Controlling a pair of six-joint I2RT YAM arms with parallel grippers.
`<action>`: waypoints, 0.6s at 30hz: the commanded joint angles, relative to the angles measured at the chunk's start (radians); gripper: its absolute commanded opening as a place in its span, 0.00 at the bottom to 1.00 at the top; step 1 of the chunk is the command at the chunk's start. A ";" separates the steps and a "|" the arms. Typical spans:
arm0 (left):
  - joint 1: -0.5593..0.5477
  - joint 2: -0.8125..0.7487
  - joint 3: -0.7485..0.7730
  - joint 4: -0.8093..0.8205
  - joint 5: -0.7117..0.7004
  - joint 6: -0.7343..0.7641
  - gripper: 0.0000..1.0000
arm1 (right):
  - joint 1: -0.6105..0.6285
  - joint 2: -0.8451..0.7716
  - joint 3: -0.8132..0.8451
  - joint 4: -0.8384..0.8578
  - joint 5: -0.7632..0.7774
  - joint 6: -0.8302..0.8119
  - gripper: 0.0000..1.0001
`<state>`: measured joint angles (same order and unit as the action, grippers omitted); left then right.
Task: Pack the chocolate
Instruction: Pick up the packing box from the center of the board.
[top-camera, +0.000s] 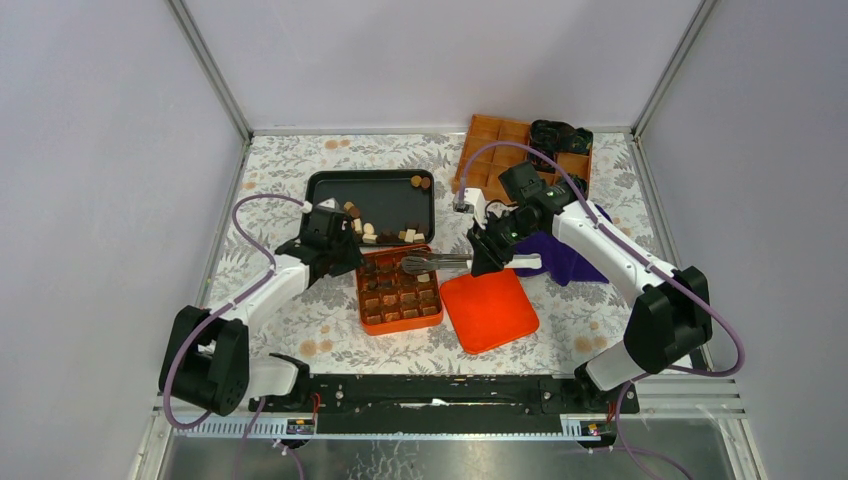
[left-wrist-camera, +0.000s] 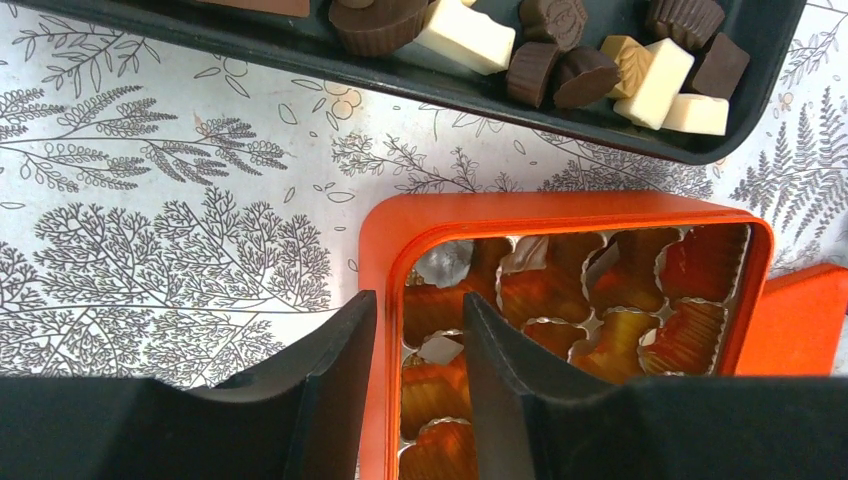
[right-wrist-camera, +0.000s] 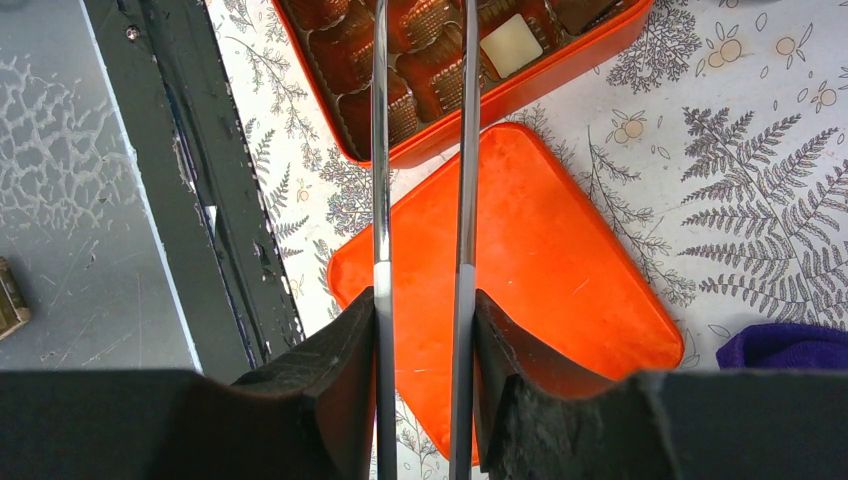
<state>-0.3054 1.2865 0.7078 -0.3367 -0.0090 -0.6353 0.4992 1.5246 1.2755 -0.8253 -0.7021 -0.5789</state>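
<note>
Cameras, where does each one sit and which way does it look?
Top external: high behind the arms, looking down on the table; both arms show, with left claw and right claw.
Left wrist: on the left arm, looking down past its claw at the orange box and the black tray of chocolate.
Right wrist: on the right arm, looking along the tongs its claw holds, over the orange lid.
Shared: both wrist views catch the orange box.

No legible txt or labels
</note>
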 joint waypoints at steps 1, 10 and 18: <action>-0.003 0.017 0.032 0.003 -0.033 0.037 0.43 | -0.001 -0.051 0.005 0.018 -0.045 -0.009 0.10; -0.003 0.017 0.020 0.005 -0.039 0.047 0.40 | 0.000 -0.031 0.016 0.009 -0.044 -0.005 0.10; -0.003 0.033 0.020 0.016 -0.050 0.056 0.36 | -0.001 -0.039 0.013 0.003 -0.030 -0.009 0.10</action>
<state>-0.3069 1.3087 0.7120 -0.3374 -0.0280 -0.5980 0.4992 1.5246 1.2747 -0.8261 -0.7010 -0.5789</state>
